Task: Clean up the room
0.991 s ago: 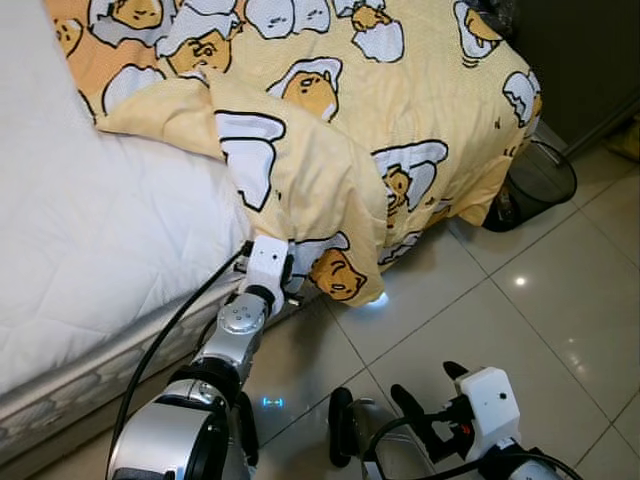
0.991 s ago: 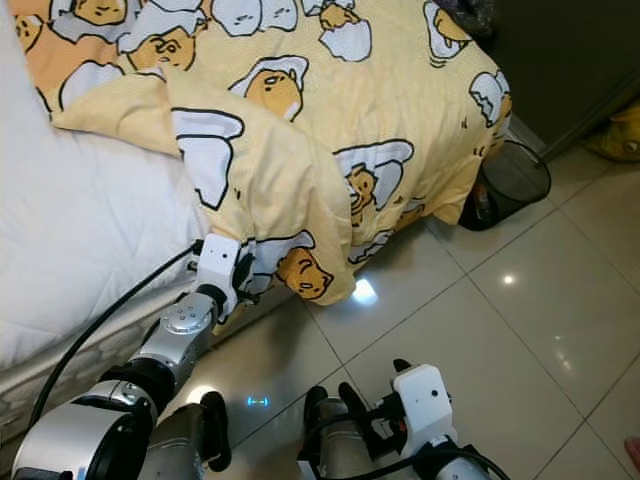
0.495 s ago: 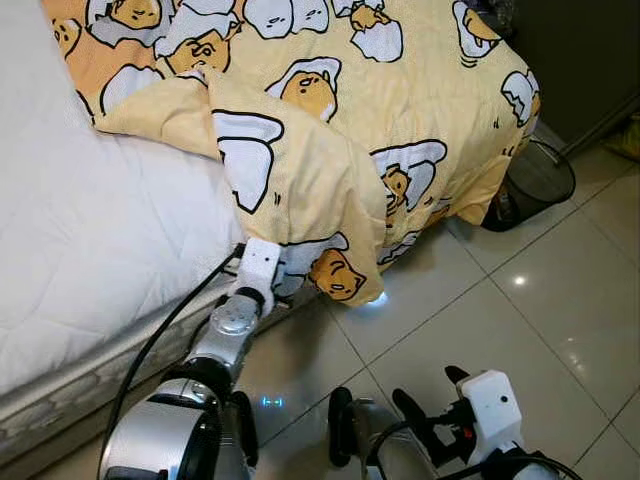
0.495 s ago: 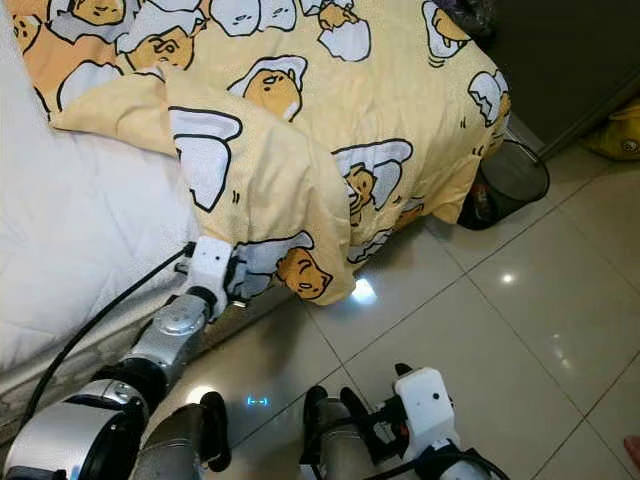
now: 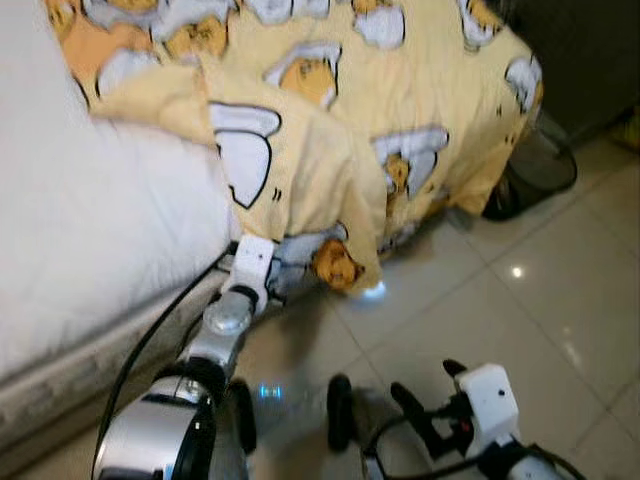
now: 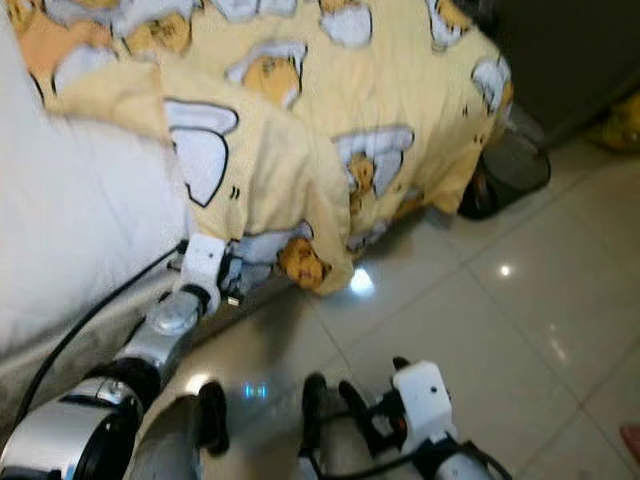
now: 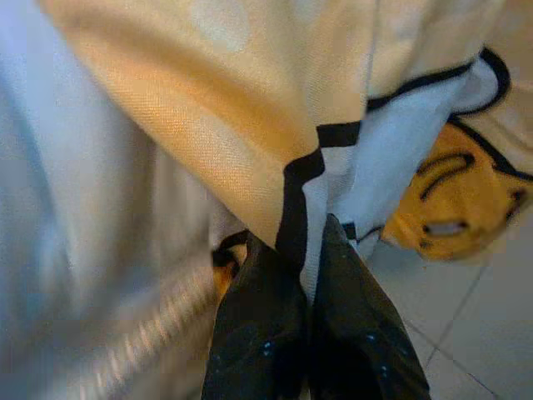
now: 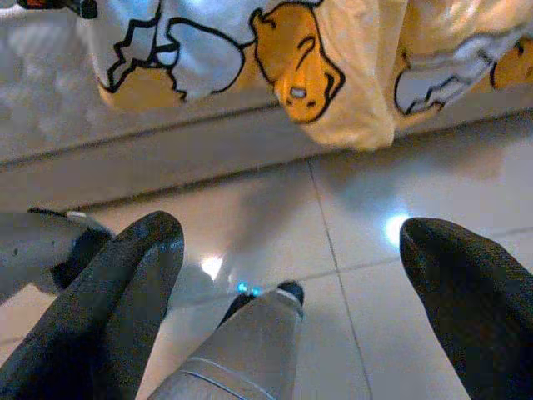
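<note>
A: Status on the room w/ the bed?

B: Early, I'd say. Left gripper (image 7: pixel 310 275) is pinched tight on the hanging edge of the yellow blanket (image 5: pixel 330 170), just above its fingertips, by the side of the mattress (image 5: pixel 90 230). Blanket's bunched and drooping off the bed toward the tiled floor (image 5: pixel 500 320); much of it already lies spread over the bed, so the near corner and edge are left to straighten.

A: Right side?

B: Right gripper (image 8: pixel 291 250) hangs low over the tiles, fingers spread wide, holding nothing; blanket corner is ahead of it, apart.

A: Anything unclear?

B: Head views are blurred. Dark mesh bin (image 5: pixel 535 170) beyond the blanket is half hidden, contents can't be made out. Bed top is cut off.
</note>
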You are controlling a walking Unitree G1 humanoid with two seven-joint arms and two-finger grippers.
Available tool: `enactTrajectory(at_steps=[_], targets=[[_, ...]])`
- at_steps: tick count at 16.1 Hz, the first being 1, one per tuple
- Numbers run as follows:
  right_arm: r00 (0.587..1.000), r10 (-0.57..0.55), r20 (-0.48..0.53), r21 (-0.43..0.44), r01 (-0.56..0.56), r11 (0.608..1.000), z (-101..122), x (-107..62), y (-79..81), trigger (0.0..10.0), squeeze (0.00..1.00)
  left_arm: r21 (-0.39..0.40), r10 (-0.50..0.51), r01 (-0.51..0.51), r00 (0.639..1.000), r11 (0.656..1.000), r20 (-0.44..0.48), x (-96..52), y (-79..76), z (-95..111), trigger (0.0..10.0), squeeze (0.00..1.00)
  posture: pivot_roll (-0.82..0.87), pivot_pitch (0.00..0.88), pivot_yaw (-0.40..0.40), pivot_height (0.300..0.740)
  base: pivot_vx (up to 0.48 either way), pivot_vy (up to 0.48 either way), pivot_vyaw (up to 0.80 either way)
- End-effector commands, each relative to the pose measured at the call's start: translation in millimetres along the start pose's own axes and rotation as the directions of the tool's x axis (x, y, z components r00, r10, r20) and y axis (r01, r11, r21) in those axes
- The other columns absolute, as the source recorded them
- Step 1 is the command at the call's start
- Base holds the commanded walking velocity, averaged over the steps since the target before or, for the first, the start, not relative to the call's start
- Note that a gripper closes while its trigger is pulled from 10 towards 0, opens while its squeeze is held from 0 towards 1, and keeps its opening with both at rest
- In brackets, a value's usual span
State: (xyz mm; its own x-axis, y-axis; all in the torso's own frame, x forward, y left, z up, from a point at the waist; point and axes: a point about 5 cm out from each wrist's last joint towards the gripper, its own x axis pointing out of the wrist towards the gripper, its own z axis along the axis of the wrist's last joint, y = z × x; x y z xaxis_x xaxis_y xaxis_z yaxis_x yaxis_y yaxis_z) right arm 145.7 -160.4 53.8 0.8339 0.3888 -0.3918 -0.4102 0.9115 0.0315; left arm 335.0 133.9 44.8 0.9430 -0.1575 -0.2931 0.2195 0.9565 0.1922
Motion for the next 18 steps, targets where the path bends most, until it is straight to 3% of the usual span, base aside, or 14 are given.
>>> enactTrajectory(at_steps=[1,3,6,8,9,10,11,12,17,18], targets=[[0.999,0.005,-0.053,0.025,-0.004,1.000,-11,-3.9,0.9,10.0,0.00,-0.017,-0.021,0.020,0.998,1.000,-0.056,-6.3,-7.6,-18,10.0,0.00,-0.21,0.304,-0.112,0.727,-0.480,0.000,0.00],[0.999,0.007,-0.054,0.023,-0.006,1.000,-12,-3.6,0.8,10.0,0.00,-0.020,-0.021,0.020,0.997,1.000,-0.068,-8.3,-8.6,-22,10.0,0.00,-0.21,0.302,-0.113,0.727,-0.480,0.000,0.00],[0.998,0.020,-0.062,0.022,-0.019,1.000,-12,-3.3,1.1,10.0,0.00,0.053,-0.034,0.042,0.990,0.998,-0.135,-14.6,-14.2,-38,10.0,0.00,-0.21,0.300,-0.116,0.727,-0.160,0.000,0.00],[0.997,0.030,-0.072,0.020,-0.028,0.999,-14,-3.2,0.3,10.0,0.00,0.158,-0.169,0.214,0.951,0.964,-0.259,-28.8,-40.7,-66,10.0,0.00,-0.20,0.295,-0.118,0.727,0.000,0.000,0.00],[0.997,0.030,-0.072,0.020,-0.028,0.999,-14,-3.2,0.3,10.0,0.00,0.158,-0.169,0.214,0.951,0.964,-0.259,-28.8,-40.7,-66,10.0,0.00,-0.20,0.295,-0.118,0.727,0.000,0.000,0.00],[0.996,0.036,-0.077,0.017,-0.034,0.999,-15,-1.8,-0.5,10.0,0.00,0.164,-0.247,0.316,0.908,0.935,-0.339,-41.0,-62.2,-83,10.0,0.00,-0.20,0.290,-0.122,0.727,0.000,0.000,0.00],[0.996,0.040,-0.077,0.013,-0.039,0.999,-14,0.8,-0.8,10.0,0.00,0.146,-0.275,0.346,0.890,0.927,-0.365,-47.2,-75.3,-90,10.0,0.00,-0.20,0.284,-0.122,0.727,0.000,0.000,0.00],[0.996,0.040,-0.073,0.011,-0.040,0.999,-13,2.9,-1.7,10.0,0.00,0.130,-0.265,0.329,0.896,0.935,-0.357,-46.9,-78.5,-89,10.0,1.00,-0.20,0.278,-0.125,0.727,0.000,0.000,0.00],[0.996,0.058,-0.062,-0.009,-0.059,0.998,-13,17.5,-4.0,10.0,0.00,0.188,-0.229,0.283,0.936,0.940,-0.268,-41.2,-68.6,-79,10.0,1.00,-0.16,0.218,-0.109,0.727,0.000,0.000,0.00],[0.999,0.047,-0.018,-0.019,-0.047,0.999,-5,28.6,-6.6,10.0,0.00,0.190,-0.147,0.188,0.967,0.964,-0.207,-36.0,-50.5,-71,10.0,1.00,-0.13,0.160,-0.096,0.727,0.000,0.000,0.00]])
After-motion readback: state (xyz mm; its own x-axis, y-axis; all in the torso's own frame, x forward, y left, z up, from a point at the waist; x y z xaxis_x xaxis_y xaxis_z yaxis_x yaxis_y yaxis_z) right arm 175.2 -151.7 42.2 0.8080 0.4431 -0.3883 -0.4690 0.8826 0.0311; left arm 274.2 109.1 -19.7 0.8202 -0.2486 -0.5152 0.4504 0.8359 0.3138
